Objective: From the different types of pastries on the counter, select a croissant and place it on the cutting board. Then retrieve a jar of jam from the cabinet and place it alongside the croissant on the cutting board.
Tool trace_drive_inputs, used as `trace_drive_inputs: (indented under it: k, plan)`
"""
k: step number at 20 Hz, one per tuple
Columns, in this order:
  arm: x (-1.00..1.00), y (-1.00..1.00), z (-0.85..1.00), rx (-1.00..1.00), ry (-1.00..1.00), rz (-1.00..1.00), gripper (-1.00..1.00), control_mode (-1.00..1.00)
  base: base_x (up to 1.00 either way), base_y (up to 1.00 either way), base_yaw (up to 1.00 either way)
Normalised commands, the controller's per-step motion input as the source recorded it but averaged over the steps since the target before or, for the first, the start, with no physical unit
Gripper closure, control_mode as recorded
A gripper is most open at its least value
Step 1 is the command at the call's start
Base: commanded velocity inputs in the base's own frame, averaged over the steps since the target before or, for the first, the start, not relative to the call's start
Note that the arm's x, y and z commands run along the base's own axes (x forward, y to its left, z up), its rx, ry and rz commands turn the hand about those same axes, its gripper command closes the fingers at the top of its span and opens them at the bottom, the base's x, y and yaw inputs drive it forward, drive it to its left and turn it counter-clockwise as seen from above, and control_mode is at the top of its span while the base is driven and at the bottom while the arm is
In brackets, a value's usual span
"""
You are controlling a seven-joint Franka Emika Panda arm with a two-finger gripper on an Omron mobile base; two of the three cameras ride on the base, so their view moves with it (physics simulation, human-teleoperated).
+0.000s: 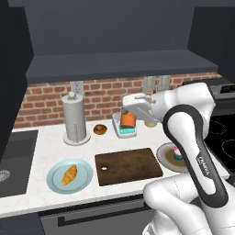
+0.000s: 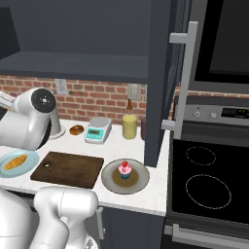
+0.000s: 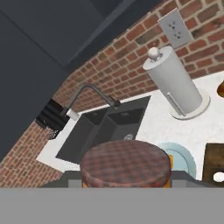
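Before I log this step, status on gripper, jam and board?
Gripper shut on jar of jam, above the counter. Croissant on blue plate, not on cutting board. Board bare, nothing blocking.

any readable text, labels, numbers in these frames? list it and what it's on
"PANDA", probably: small white lettering running along the dark band of the robot arm in the left base view; too small to be sure.
Kitchen scale: pale display panel, no digits legible.
Oven control panel: knobs and small marks, too blurred to read.
Jar of jam, in the end effector: no label visible.
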Motion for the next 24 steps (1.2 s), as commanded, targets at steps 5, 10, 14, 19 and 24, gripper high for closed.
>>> trace_drive_inputs:
  k: [5,10,14,19,24]
  plan:
    - [-0.01,0.0,-0.69,0.0,0.03,0.0,1.0,-1.0,0.0,0.0,0.0]
    - [0.09,0.0,-1.0,-0.01,-0.42,0.0,1.0,-1.0,0.0,0.0,0.0]
    - [0.22,0.0,-0.96,0.0,-0.37,0.0,1.0,-1.0,0.0,0.0,0.0]
    - [0.08,-0.12,-0.34,0.04,-0.03,0.08,1.0,-1.0,0.0,0.0,0.0]
    - [0.0,-0.22,-0.3,0.08,0.0,0.21,1.0,-1.0,0.0,0.0,0.0]
